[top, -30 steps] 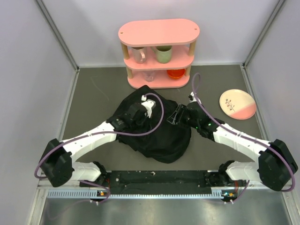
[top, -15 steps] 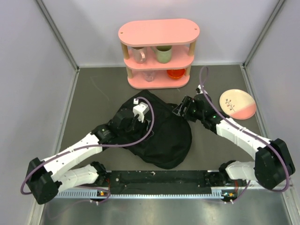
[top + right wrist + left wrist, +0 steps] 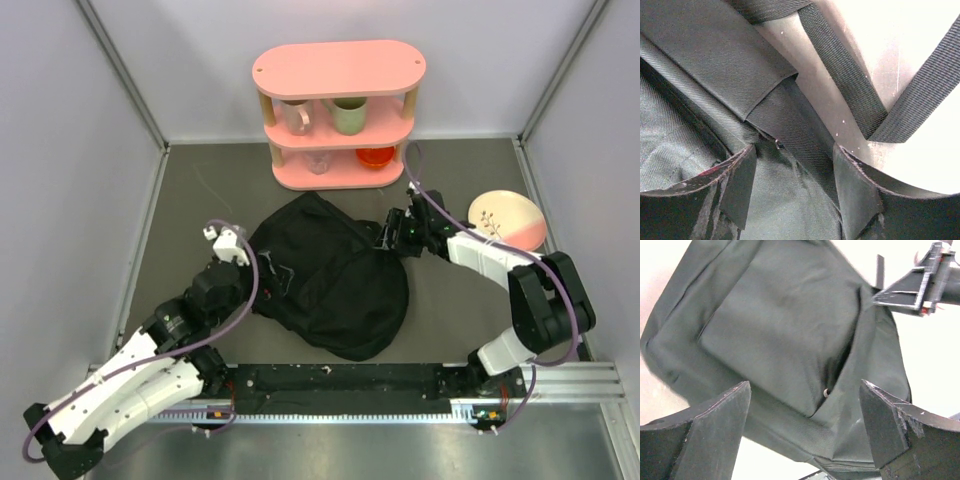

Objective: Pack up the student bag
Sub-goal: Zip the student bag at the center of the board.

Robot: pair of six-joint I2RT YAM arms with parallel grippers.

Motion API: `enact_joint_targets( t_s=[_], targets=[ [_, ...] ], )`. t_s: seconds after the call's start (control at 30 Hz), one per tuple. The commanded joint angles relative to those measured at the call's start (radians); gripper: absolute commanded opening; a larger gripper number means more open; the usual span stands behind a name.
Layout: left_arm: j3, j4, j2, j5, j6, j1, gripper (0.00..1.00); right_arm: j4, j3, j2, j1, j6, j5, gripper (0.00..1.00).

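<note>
We see the left gripper (image 3: 805,392) spread wide and empty at nine o'clock of the student bag (image 3: 335,290); the right gripper (image 3: 792,167) stands spread over its two-o'clock edge.

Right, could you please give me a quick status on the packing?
Left claw open, beside the bag. Right claw open over bag's edge fold. Shelf, plate apart from it.

The student bag (image 3: 335,290) is filling the table (image 3: 190,200) at its middle, the pink shelf (image 3: 340,165) is crowding close behind it, the plate (image 3: 507,222) is lying far right; bare surface is showing along the left wall and near-right
</note>
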Motion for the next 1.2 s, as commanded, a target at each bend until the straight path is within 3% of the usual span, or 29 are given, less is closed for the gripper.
enact_joint_targets(
  t_s=[0.0,0.17,0.23,0.27,0.33,0.43,0.47,0.53,0.57,0.6,0.77,0.83,0.87,0.9,1.03,1.17],
  targets=[
    [-0.109,-0.114,-0.061,-0.088,-0.273,-0.002,0.93,0.023,-0.033,-0.002,-0.042,-0.048,-0.062,0.49],
    [-0.226,-0.083,-0.077,-0.039,-0.404,-0.002,0.93,0.123,-0.221,-0.111,-0.048,0.034,-0.122,0.16],
    [-0.261,-0.026,-0.087,-0.034,-0.410,-0.002,0.94,0.160,-0.286,-0.156,-0.047,0.071,-0.156,0.10],
    [-0.269,-0.003,-0.088,-0.037,-0.406,-0.002,0.95,0.177,-0.346,-0.200,-0.042,0.108,-0.170,0.03],
    [-0.281,0.066,-0.079,-0.053,-0.386,0.001,0.97,0.182,-0.392,-0.252,-0.022,0.130,-0.161,0.01],
    [-0.264,0.135,-0.032,-0.048,-0.337,0.027,0.98,0.078,-0.433,-0.390,0.007,0.150,-0.081,0.07],
    [-0.254,0.145,-0.018,-0.037,-0.320,0.038,0.98,0.039,-0.424,-0.425,0.008,0.153,-0.010,0.24],
    [-0.226,0.162,0.013,-0.013,-0.283,0.067,0.98,-0.085,-0.386,-0.528,0.007,0.135,0.069,0.41],
    [-0.221,0.172,0.018,0.012,-0.272,0.073,0.98,-0.110,-0.337,-0.553,0.007,0.112,0.121,0.55],
    [-0.220,0.179,0.019,0.019,-0.254,0.082,0.98,-0.130,-0.311,-0.588,0.008,0.101,0.135,0.60],
    [-0.215,0.176,0.007,0.038,-0.234,0.104,0.95,-0.135,-0.095,-0.524,0.025,0.070,0.016,0.62],
    [-0.224,0.181,-0.010,0.044,-0.231,0.111,0.92,-0.135,-0.032,-0.455,0.094,0.062,-0.010,0.61],
    [-0.226,0.195,-0.015,0.047,-0.229,0.119,0.88,-0.125,0.023,-0.432,0.120,0.052,-0.013,0.61],
    [-0.232,0.204,-0.018,0.056,-0.226,0.121,0.76,-0.116,0.045,-0.402,0.151,0.049,-0.018,0.61],
    [-0.244,0.248,-0.007,0.091,-0.222,0.137,0.63,-0.112,0.184,-0.215,0.293,0.042,-0.040,0.58],
    [-0.263,0.285,0.001,0.122,-0.228,0.150,0.52,-0.102,0.260,-0.087,0.352,0.026,-0.038,0.56]
  ],
)
